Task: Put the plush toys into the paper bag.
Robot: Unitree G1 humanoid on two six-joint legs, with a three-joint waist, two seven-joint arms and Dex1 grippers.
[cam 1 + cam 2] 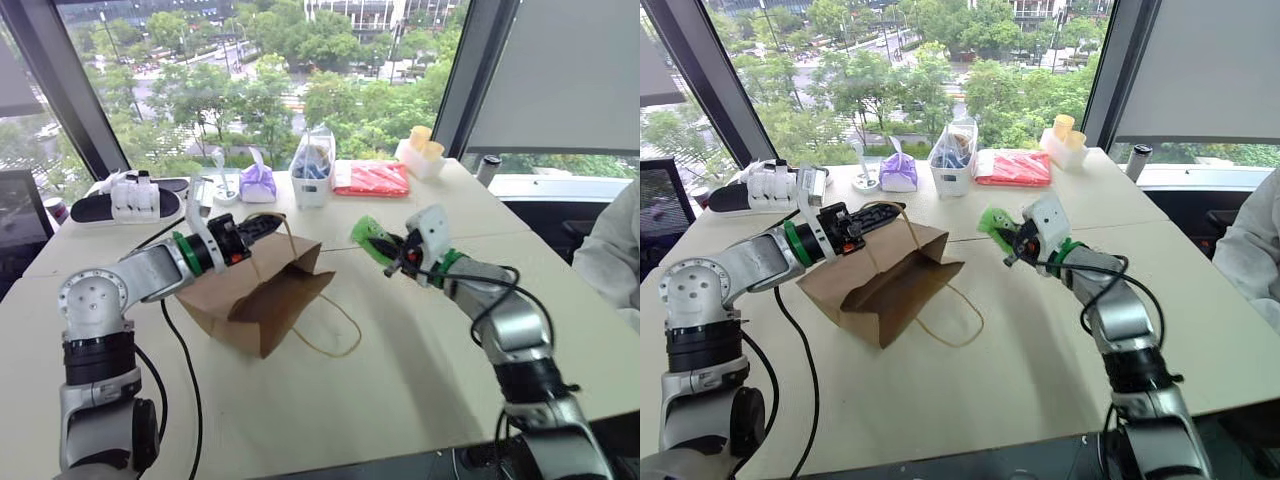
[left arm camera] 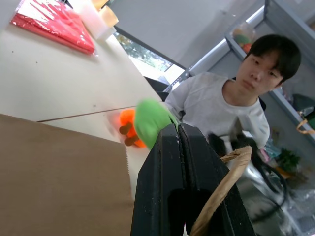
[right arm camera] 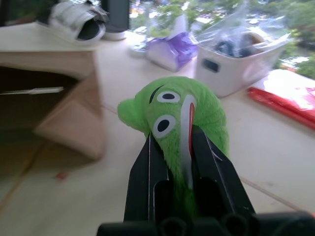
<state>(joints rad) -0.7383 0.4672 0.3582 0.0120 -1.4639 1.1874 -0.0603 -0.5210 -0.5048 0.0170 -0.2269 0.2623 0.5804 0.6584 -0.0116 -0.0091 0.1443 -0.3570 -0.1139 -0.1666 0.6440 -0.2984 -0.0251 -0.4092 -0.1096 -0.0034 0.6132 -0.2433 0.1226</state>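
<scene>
— Pale tabletop [image 1: 400,380] before tall windows with treetops behind; at the far edge, purple pouch [image 1: 258,183], white bin [image 1: 311,180] holding a clear plastic bag, flat red packet [image 1: 371,178]. Positions of the task's things?

— Brown paper bag [image 1: 262,292] lying tilted at table centre, mouth toward the right arm, one loop handle [image 1: 335,330] trailing on the table. Green plush toy [image 3: 182,115] raised above the surface, just right of the bag's mouth, apart from it. Orange plush toy [image 2: 128,129] glimpsed in the left wrist view, partly hidden behind the green one.

— State of each claw?

— Left gripper [image 1: 268,229]: fingers pressed together, pinching the bag's upper handle [image 2: 221,189] and holding that edge lifted. Right gripper [image 3: 183,142]: fingers clamped on the green toy from both sides, white eyes and red mouth facing up between them.

— Anything else in frame?

— Seated person [image 2: 224,108] in a light sweatshirt at the table's right side.
</scene>
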